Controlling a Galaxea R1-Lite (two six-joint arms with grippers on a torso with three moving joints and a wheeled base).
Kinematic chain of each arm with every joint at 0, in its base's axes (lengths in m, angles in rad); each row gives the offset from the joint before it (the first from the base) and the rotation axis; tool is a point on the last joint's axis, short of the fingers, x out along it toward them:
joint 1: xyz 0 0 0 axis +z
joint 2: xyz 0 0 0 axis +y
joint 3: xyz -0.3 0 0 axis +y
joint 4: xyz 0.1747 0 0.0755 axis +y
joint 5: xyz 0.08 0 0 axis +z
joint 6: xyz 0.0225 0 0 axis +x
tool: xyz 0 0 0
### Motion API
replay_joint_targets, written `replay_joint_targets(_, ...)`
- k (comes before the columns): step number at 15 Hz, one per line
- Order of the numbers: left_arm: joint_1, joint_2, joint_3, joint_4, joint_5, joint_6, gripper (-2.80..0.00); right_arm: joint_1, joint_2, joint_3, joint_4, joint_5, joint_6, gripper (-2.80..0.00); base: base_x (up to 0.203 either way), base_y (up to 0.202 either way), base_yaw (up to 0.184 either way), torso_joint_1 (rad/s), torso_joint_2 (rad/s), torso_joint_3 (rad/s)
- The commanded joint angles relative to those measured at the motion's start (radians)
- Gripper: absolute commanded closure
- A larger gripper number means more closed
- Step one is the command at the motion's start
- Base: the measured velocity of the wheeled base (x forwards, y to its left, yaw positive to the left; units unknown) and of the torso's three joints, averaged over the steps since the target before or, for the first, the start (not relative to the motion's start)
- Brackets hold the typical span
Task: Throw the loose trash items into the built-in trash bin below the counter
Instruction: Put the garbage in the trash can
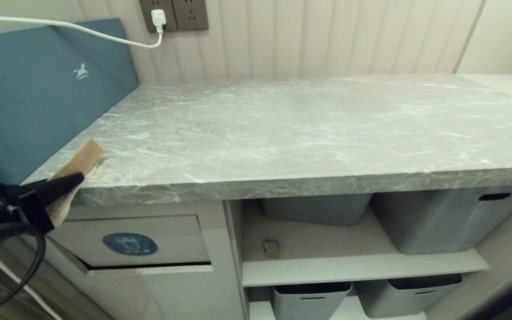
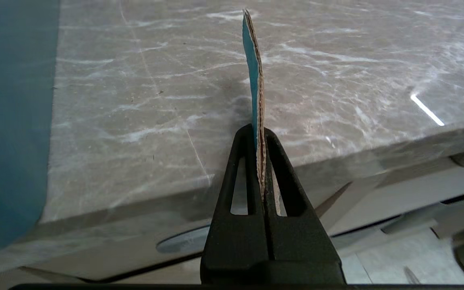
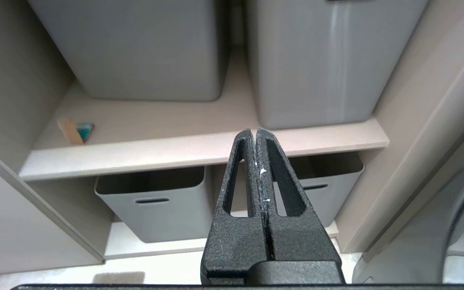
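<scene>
**Scrap clamped just above the bin flap**

The left hand [image 1: 67,183] gripped a cardboard scrap [image 1: 78,166] edge-on between closed fingers, a teal-taped face showing, probably to slip it through a narrow gap. It hung off the tabletop's [image 1: 282,186] front corner, above the trash-bin flap [image 1: 158,242], whose lower edge stood slightly ajar. Another scrap [image 3: 75,131] lay on the shelf [image 3: 199,151]. The right hand [image 3: 255,131] pointed there, shut and empty. The tabletop beyond lay bare.

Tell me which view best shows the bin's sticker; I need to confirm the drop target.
Head view: the blue oval sticker faces it whole on the flap. Left wrist view catches only a sliver; right wrist view misses it.
</scene>
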Motion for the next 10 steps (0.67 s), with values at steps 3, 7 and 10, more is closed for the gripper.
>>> replay_joint_targets(3,-0.006,-0.065,0.017,0.021,0.000,0.036,0.00,0.000,0.002,0.002,-0.001,0.001,0.001,0.00,0.000,0.000,0.000,-0.165,0.46,0.295)
replay_joint_targets(7,-0.009,-0.108,-0.016,-0.182,0.003,0.054,0.00,0.001,0.002,0.002,-0.001,-0.001,0.000,0.00,0.000,0.000,0.000,-0.144,0.45,0.315)
replay_joint_targets(10,-0.009,-0.174,-0.205,-0.229,-0.005,0.071,0.00,0.000,0.002,0.002,-0.001,0.001,0.000,0.00,0.000,0.000,0.000,-0.061,0.28,0.193)
